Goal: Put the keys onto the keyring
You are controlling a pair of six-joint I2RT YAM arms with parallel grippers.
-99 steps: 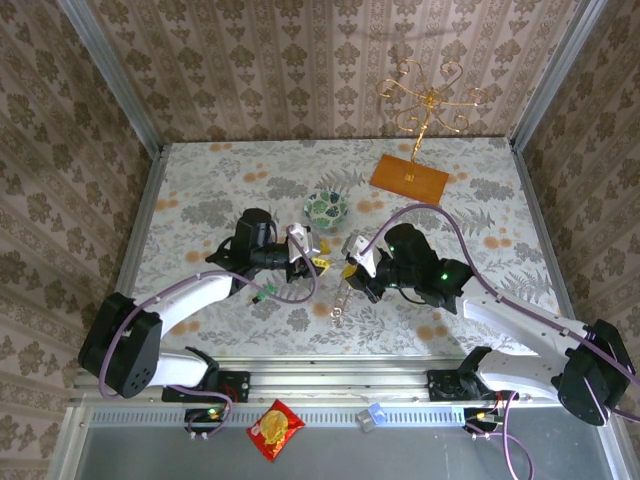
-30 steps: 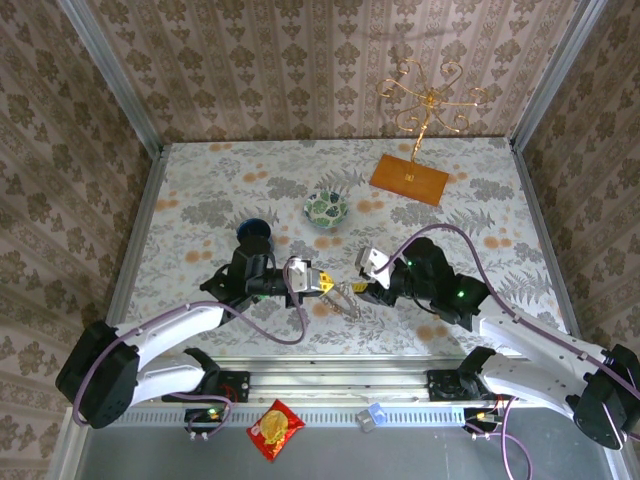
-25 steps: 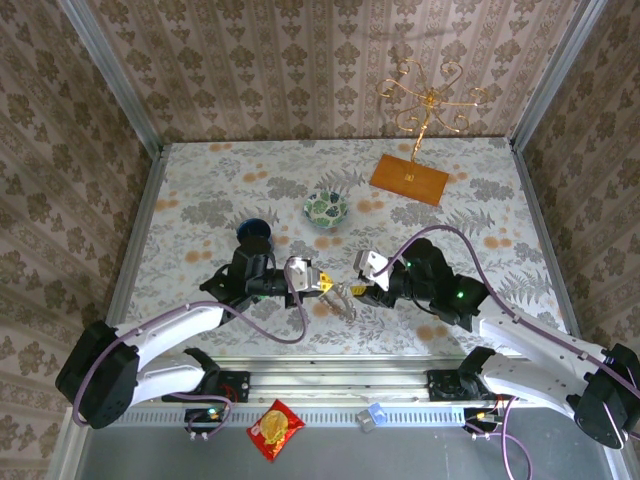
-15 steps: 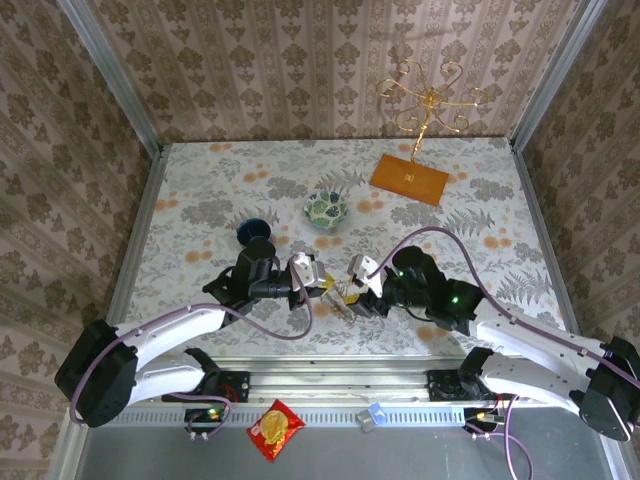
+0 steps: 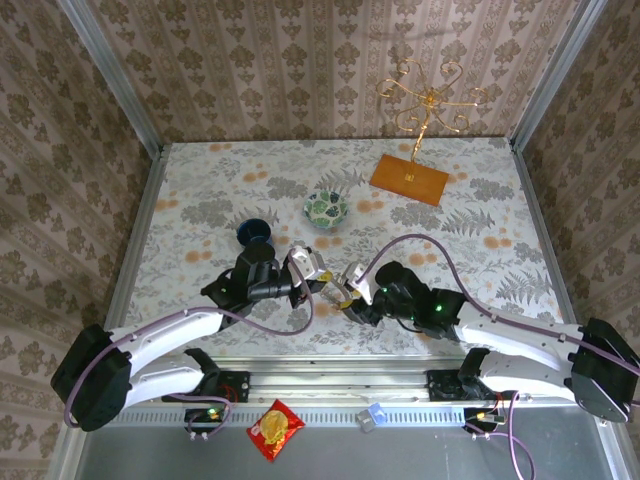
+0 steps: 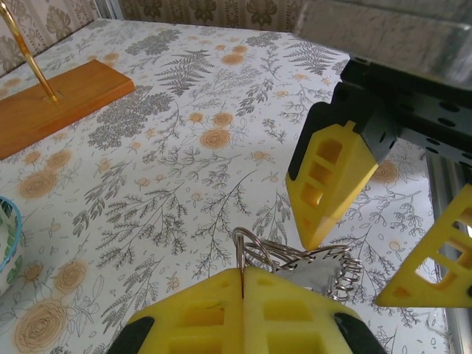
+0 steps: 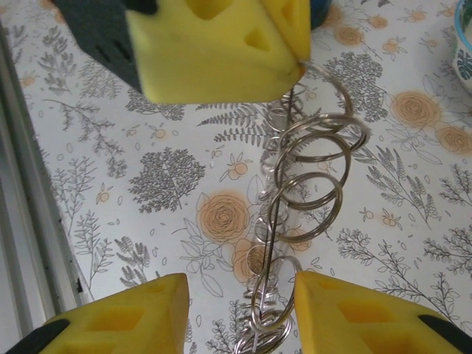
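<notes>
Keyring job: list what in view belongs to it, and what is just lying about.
Job: keyring bunch, pinched in the shut left gripper; open right gripper either side of its lower end.
Lying about: blue mug, patterned bowl, gold stand on wooden base, snack packet.

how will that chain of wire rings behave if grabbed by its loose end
Probably floppy: the keyring is several linked wire loops trailing from the shut left gripper, so it should swing and twist. Likely light: thin wire. The round wire may slip in the open right gripper.
</notes>
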